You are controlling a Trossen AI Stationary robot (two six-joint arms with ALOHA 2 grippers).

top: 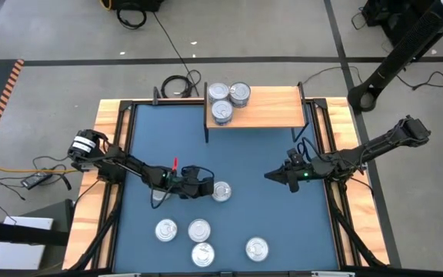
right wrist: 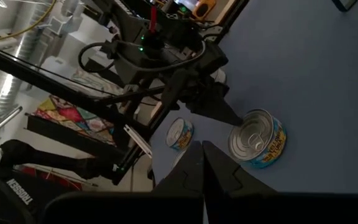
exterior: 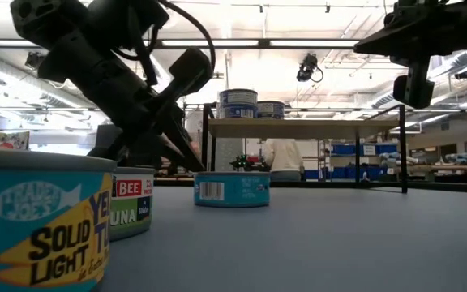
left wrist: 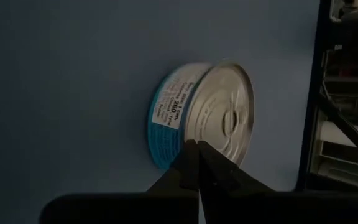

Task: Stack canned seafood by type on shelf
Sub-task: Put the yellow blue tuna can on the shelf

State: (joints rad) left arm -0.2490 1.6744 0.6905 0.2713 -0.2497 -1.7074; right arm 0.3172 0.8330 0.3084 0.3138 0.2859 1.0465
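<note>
Silver-lidded tin (top: 221, 191) beside left gripper (top: 206, 188), its far side hidden

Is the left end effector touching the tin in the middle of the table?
Cannot tell. The high view shows the left end effector, shut, right beside the tin; no view shows plain contact or gap.

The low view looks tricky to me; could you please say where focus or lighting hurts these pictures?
Low view: the nearest can is soft, and the arms are silhouetted against bright ceiling lights. Left wrist view: dim, the left gripper nearly black. High view: evenly lit, can lids shine.
</note>
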